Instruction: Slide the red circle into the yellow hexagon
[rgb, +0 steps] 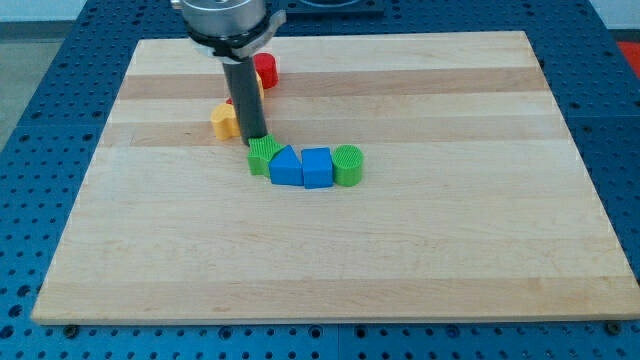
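My tip (254, 138) bare, gripping nothing. Red circle (265, 70) beyond tip, yellow hexagon (225, 121) beside. Circle probably light, rigid, slides easily; push far face.

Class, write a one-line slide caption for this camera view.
My tip rests by the green block, between the yellow hexagon and the blue blocks; red circle beyond.

Arm end shows only at the view's top: a round silver-grey metal flange (228, 18), brushed finish, with a black ring or collar beneath it. From that collar hangs a straight dark grey rod (245, 95), cylindrical, plain, with no markings or screws that can be made out. A faint lighter highlight runs down its side. The tip (254, 139) is blunt, same dark colour.
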